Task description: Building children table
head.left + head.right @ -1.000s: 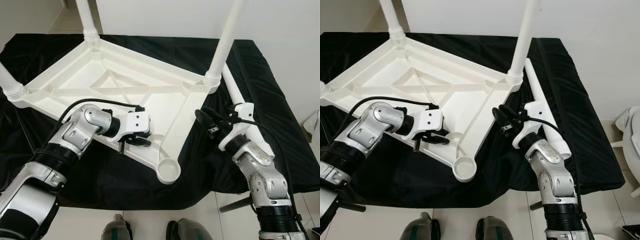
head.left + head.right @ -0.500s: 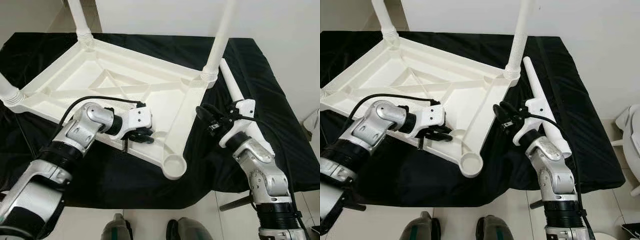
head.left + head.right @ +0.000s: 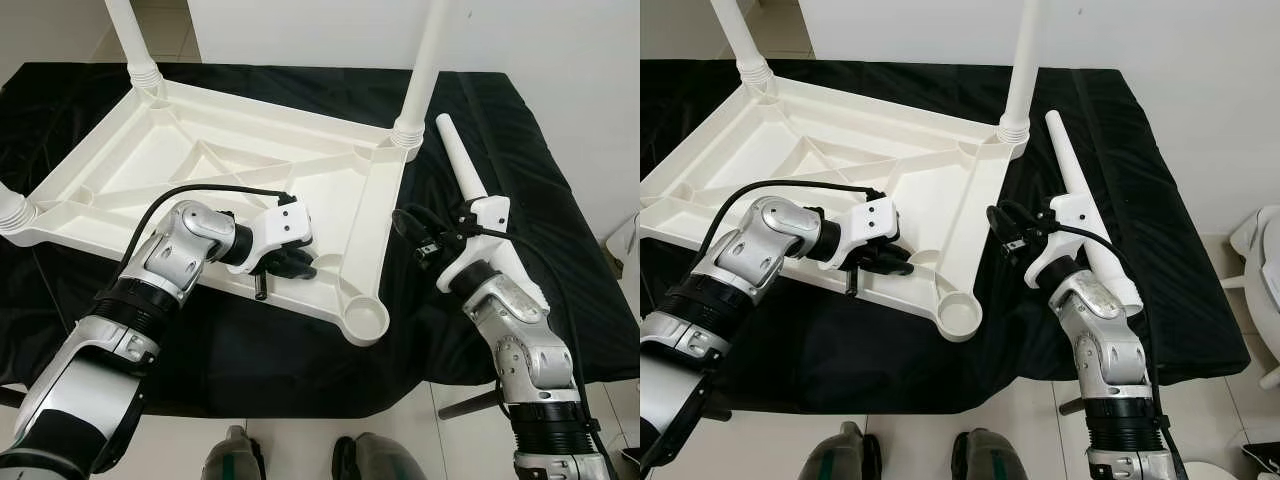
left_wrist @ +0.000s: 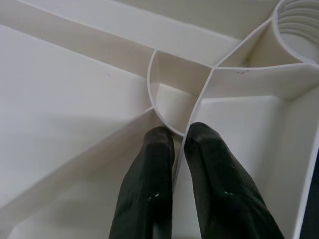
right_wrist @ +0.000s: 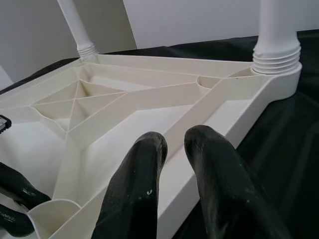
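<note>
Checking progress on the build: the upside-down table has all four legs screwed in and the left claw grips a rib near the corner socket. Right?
Not quite. The corner socket nearest the robot is empty, and the fourth leg lies loose on the black cloth beside the right arm, as the left eye view shows. The rest holds: the table is upside down and the left claw pinches a rib near that socket.
</note>
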Controlling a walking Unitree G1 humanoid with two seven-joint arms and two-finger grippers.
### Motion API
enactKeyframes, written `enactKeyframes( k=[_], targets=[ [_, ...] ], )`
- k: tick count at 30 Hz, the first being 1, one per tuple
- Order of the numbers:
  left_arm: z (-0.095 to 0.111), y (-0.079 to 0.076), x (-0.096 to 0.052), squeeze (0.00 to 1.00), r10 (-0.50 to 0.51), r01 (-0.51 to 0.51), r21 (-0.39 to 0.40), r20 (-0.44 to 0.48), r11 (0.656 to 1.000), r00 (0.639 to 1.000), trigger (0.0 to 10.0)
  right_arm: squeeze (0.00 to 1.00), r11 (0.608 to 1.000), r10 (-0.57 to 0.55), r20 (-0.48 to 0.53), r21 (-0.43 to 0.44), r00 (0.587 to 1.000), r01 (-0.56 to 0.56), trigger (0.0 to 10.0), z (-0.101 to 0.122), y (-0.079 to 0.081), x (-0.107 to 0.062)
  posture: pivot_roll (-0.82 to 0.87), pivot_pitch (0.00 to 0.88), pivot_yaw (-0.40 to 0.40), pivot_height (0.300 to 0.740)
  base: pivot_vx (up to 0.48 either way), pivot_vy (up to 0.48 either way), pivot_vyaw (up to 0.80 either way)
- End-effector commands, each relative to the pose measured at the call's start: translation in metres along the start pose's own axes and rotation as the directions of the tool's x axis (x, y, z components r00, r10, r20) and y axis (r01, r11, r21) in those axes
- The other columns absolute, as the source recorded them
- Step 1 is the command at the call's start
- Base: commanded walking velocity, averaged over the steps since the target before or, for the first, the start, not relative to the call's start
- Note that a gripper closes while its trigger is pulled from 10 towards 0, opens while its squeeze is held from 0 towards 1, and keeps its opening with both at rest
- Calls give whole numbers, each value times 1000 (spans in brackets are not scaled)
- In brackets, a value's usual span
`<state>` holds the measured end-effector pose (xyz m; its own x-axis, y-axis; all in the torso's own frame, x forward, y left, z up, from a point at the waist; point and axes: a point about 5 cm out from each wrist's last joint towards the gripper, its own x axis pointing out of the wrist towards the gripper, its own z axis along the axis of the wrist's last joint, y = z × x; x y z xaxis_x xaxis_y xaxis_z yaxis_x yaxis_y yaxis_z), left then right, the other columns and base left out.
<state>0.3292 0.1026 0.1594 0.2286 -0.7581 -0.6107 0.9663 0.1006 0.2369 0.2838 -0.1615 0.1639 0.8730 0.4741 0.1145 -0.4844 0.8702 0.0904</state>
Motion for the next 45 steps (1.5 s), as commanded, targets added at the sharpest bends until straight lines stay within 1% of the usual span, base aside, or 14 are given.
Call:
enactKeyframes(
  k=[1,5,7,14,15,16,21,22,32,36,37,38,40,45],
  targets=[
    [-18,11,-10,0,329,-333,-85,-54,939,943,0,0,1000,-16,-7,-6,1000,16,10000,-2,-2,0,-45,84,18,740,0,0,0],
    [-12,8,-9,0,360,-359,-97,-17,928,933,0,0,1000,-18,-8,-6,1000,18,10000,-3,-2,0,-41,79,16,740,0,0,0],
    [-5,7,-8,0,396,-391,-119,24,913,918,9333,0,1000,-18,-5,-2,1000,18,10000,-3,-1,1,-38,77,15,740,0,0,0],
    [22,2,-5,0,398,-369,-174,184,913,899,10000,0,1000,-7,2,2,1000,7,10000,-2,1,5,-28,68,4,740,0,0,0],
    [25,0,-5,204,389,-363,-155,200,919,899,10000,0,1000,-7,2,2,1000,7,10000,-2,0,6,-27,67,1,740,0,0,0],
    [27,-1,-6,1000,383,-352,-171,214,920,899,10000,0,1000,-5,3,1,1000,5,10000,-2,1,6,-27,67,1,740,0,0,0],
    [35,-4,-9,1000,374,-355,-121,246,927,894,10000,0,1000,0,5,-1,1000,0,10000,-2,1,7,-28,64,-1,740,0,0,0],
    [34,-4,-12,0,380,-369,-89,235,925,895,10000,0,1000,-5,10,-2,1000,5,10000,-1,0,8,-30,63,-8,740,0,0,0],
    [50,6,-35,0,460,-430,-165,337,888,821,10000,0,993,-120,55,-5,991,120,10000,6,-13,16,-26,71,-20,740,0,0,0],
    [53,19,-48,0,627,-555,-292,365,779,689,10000,0,971,-237,33,-6,971,237,10000,6,-26,23,-25,71,-24,740,0,0,0],
    [53,21,-52,0,679,-591,-335,361,734,639,10000,447,961,-275,27,-2,961,276,10000,6,-30,25,-23,69,-25,740,0,0,0],
    [53,22,-55,0,717,-616,-366,354,697,601,10000,451,954,-301,25,-1,953,301,10000,6,-33,26,-22,69,-27,740,0,0,0],
    [51,23,-57,0,761,-618,-447,336,647,554,10000,1000,937,-349,50,-8,936,349,10000,9,-38,28,-20,69,-29,740,0,0,0],
    [49,24,-58,0,800,-617,-512,316,597,511,10000,1000,927,-372,76,-8,925,374,10000,12,-40,29,-19,64,-33,740,0,0,0]
  ],
)
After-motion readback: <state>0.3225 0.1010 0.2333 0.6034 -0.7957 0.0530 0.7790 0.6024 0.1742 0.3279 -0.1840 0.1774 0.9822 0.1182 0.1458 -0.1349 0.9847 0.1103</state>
